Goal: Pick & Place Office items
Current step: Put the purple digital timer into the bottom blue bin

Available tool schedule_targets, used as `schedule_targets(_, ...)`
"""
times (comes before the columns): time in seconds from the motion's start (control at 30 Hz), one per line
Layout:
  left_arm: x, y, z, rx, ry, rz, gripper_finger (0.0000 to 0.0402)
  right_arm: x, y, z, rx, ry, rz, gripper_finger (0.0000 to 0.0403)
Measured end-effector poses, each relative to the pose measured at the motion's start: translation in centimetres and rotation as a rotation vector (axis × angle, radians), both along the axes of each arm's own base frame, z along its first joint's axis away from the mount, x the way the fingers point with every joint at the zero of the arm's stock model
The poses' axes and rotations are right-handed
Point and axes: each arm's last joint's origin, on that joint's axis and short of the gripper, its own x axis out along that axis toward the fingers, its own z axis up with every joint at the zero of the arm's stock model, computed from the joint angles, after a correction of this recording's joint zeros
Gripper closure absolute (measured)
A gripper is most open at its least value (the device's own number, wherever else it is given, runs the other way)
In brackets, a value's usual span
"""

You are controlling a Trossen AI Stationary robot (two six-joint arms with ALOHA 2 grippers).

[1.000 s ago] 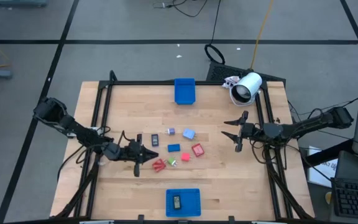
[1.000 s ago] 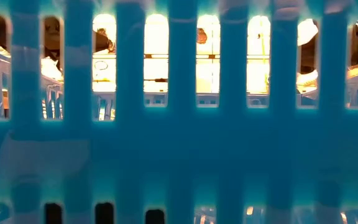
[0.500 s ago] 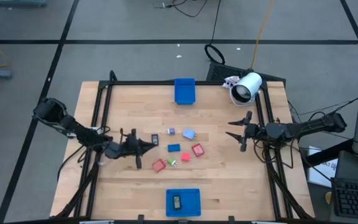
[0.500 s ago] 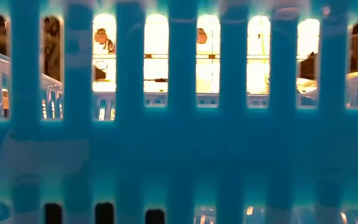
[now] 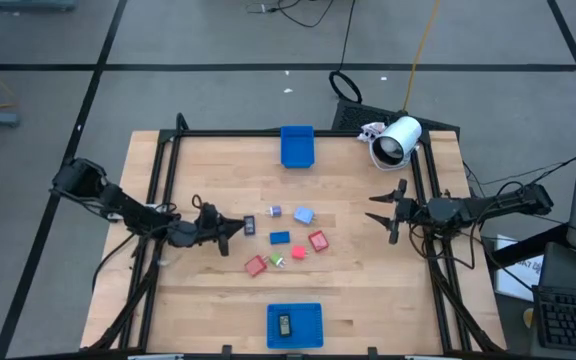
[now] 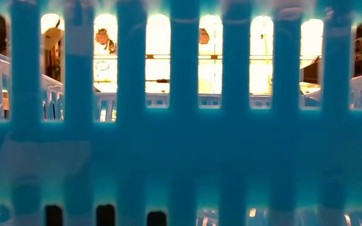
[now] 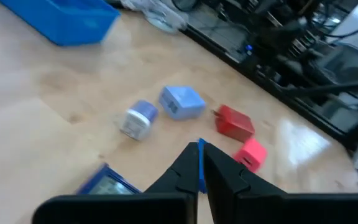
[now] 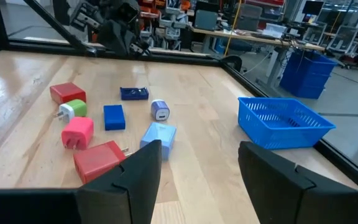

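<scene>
Items (image 5: 280, 238) sit loose mid-bench (image 5: 368, 290), none gripped. Left pincer (image 5: 236, 227) pressed together just beside the dark piece (image 5: 249, 224), likely lining up a pick. Right pincer (image 5: 380, 209) spread, parked clear.

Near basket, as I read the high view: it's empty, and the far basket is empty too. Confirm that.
Not quite: the near basket holds one dark piece, as the high view shows. The far basket does look empty there.
</scene>
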Motion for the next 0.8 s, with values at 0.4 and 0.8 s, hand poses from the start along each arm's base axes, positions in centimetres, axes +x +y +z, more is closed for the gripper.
schedule_targets(0.4,2.9,1.0,1.6,-0.136,0.019,-0.041,0.0252,0.0,0.0,0.0,0.0,-0.001,0.0,0.0197)
schedule_targets(0.8,6.8,2.0,5.8,-0.244,0.737,0.156,0.0165,0.0,0.0,0.0,0.001,-0.003,0.0,0.0197)
